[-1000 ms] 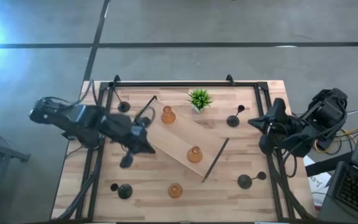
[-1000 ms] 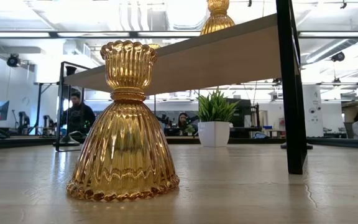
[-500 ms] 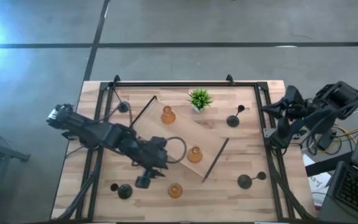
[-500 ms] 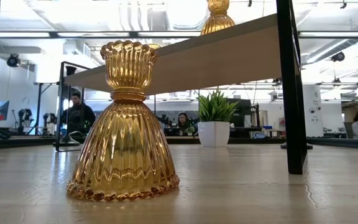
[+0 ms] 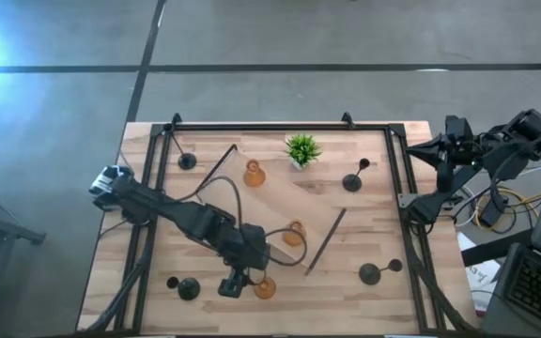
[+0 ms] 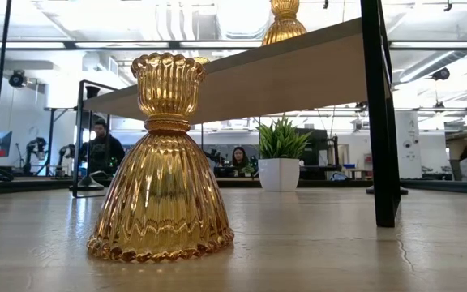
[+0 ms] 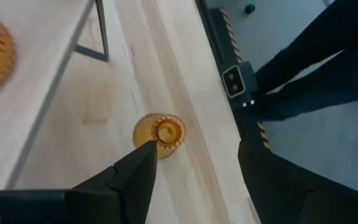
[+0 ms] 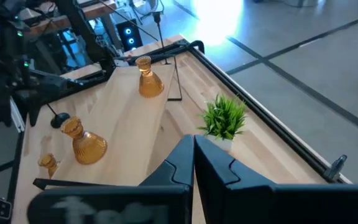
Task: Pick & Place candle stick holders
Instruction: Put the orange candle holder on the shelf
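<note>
Near the lower centre of the high view, we see the left gripper [image 5: 234, 282] with its fingers spread and nothing between them, just to the left of an amber holder [image 5: 265, 287] standing upright on the table [image 5: 383, 188]. In the left wrist view that holder [image 7: 160, 132] sits just ahead of the finger gap, off toward one fingertip. Far off at the right edge, the right gripper [image 5: 444, 141] waits clenched on nothing, so the left arm is much nearer.

Ribbed amber holder [image 6: 162, 162]; black holder [image 5: 370, 273]; green plant [image 5: 302, 148]; pale wood tray [image 5: 272, 202].
</note>
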`<action>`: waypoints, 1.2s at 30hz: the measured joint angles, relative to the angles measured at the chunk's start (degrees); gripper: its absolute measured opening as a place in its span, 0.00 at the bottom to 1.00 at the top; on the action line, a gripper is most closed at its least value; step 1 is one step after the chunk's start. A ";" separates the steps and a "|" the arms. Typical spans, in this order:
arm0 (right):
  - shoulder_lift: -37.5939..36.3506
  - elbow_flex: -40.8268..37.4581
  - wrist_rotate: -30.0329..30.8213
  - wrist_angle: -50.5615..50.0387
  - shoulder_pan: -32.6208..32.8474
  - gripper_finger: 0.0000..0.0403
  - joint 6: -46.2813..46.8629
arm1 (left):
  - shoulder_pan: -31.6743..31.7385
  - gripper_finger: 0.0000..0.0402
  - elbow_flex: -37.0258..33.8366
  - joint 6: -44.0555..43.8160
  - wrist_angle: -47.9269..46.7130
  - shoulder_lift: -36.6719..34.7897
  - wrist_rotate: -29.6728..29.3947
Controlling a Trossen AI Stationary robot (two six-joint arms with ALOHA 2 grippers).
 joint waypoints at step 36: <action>-0.90 0.00 3.45 0.01 -0.02 0.02 -3.26 | -8.82 0.56 -7.82 27.54 11.23 9.36 -11.92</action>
